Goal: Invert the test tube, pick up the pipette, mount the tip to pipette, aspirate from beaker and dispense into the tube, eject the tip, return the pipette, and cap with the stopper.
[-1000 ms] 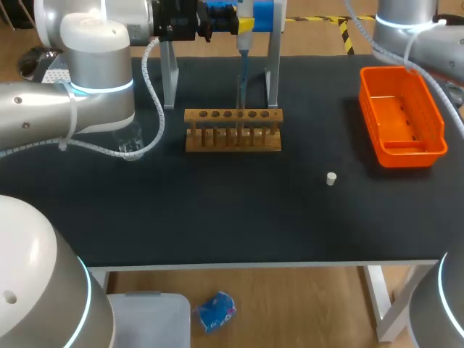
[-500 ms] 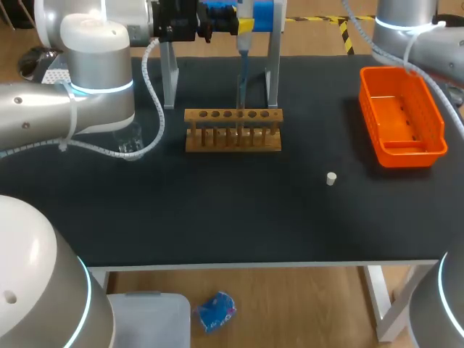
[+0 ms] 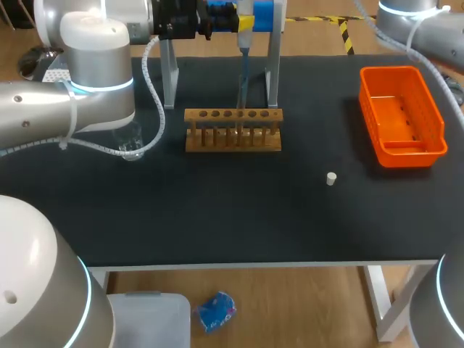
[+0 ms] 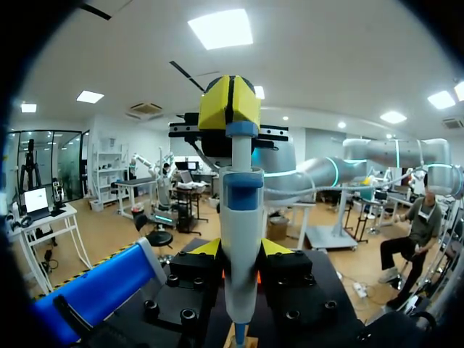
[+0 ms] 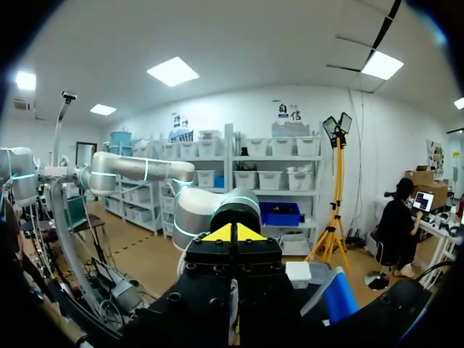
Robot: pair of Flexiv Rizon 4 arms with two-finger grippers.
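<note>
The left hand [image 4: 241, 250] is closed on the white-and-blue pipette: both yellow fingertips press its body from opposite sides. In the head view the pipette sits at the table's 12 o'clock edge, in front of the grey metal stand [image 3: 274, 72], its tip reaching down to the wooden test-tube rack [image 3: 232, 138].

The step in hand looks like dispensing into the tube in the rack, with the right hand working the plunger. To do it well, keep the squeeze square on the thick body and hold still while the plunger is worked, then lift straight up until the thin end is free of the tube. Only then carry it sideways. Any tilt could knock the shaft against the rack.

The pipette's long axis is upright, plunger end up and narrow end down toward the rack. In the head view it runs from 12 to 6 o'clock.

The right hand [image 5: 233, 233] is closed on nothing, its yellow tips pressed together.

From the rack, the small white stopper [image 3: 330, 178] lies loose on the black table [image 3: 217, 210] at 4 o'clock. The clear glass beaker [image 3: 130, 143] stands at 9 o'clock, partly under the left arm. The orange plastic basket [image 3: 435, 123] is at 3 o'clock. I cannot make out the tube itself.
</note>
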